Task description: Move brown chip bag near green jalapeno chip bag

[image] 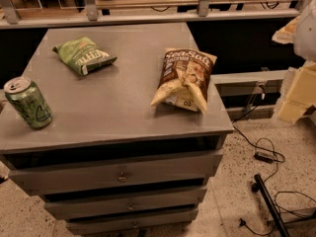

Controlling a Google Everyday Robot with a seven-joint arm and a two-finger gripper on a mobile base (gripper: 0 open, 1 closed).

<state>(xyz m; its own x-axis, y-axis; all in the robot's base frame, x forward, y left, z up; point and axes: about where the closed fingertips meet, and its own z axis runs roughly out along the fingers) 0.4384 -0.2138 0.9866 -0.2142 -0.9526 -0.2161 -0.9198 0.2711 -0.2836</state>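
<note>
Your tool (295,95) sits right of the desk (123,110), and its grip is open. Reach left for the brown bag (183,80); the green bag (84,56) lies far-left.

Grey cabinet top (123,95) bears green jalapeno chip bag (85,56), brown chip bag (185,79), can (28,103); gripper (296,95) off its right.

A grey drawer cabinet (148,171) stands on speckled floor (232,186), black cables (266,156) trailing right.
</note>
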